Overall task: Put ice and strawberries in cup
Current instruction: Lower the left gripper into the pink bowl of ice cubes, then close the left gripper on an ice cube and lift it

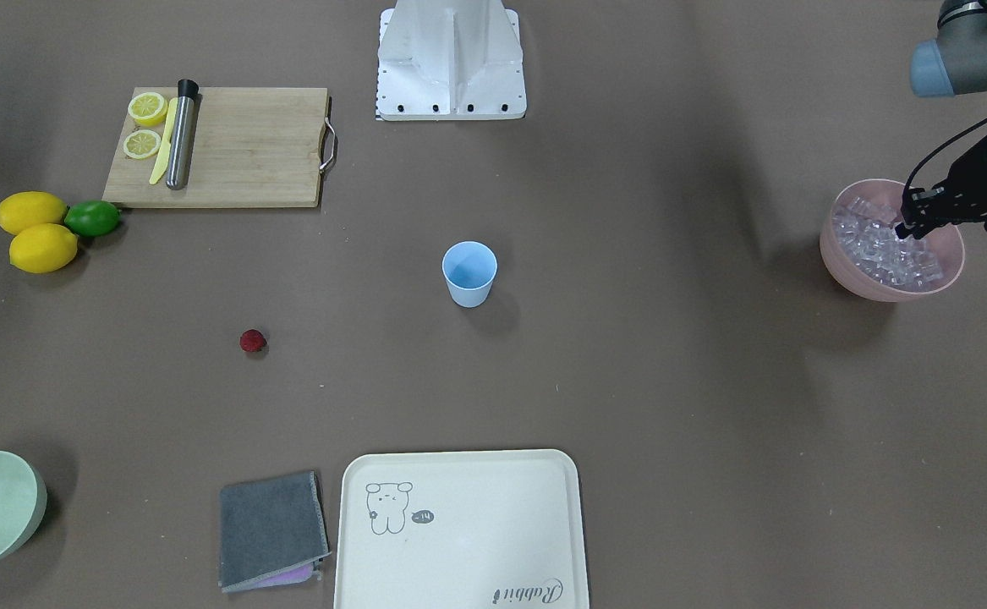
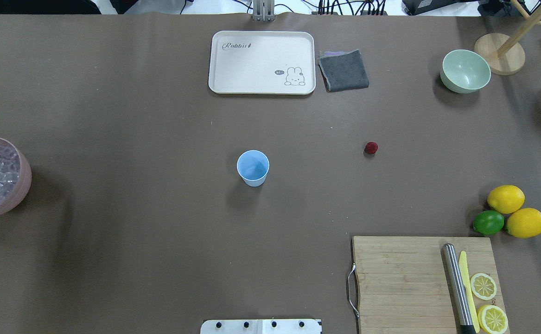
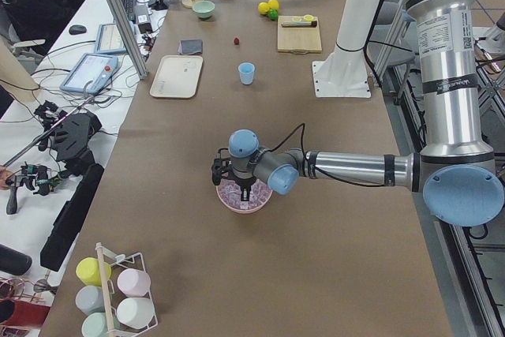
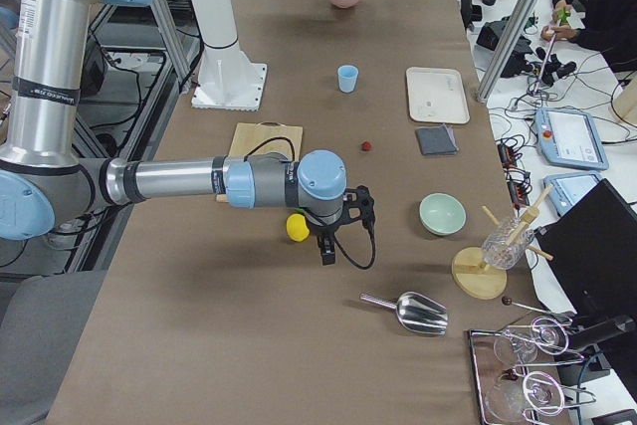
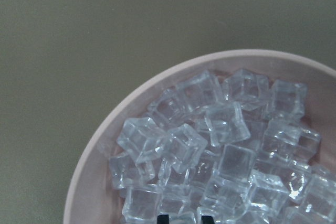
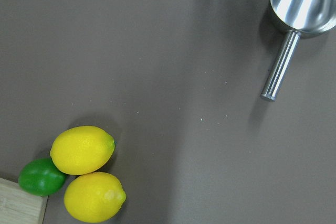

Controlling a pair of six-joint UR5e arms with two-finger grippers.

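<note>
The left gripper [image 1: 906, 228] dips into the ice [image 5: 220, 145] in the pink bowl [image 1: 850, 275] — fingertips [image 5: 163, 217] slightly apart, whether clamped on a cube I cannot tell. Best to straddle one cube squarely; the cup [image 1: 468, 272] stands well apart.

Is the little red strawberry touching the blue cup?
Apart. The overhead view shows the strawberry lying well off to one side of the cup, with bare brown table between them.

A robotics lab: desks [image 3: 95, 17] with tablets [image 3: 93, 73] and cables [image 2: 340, 5] flank the table [image 3: 276, 274].
</note>
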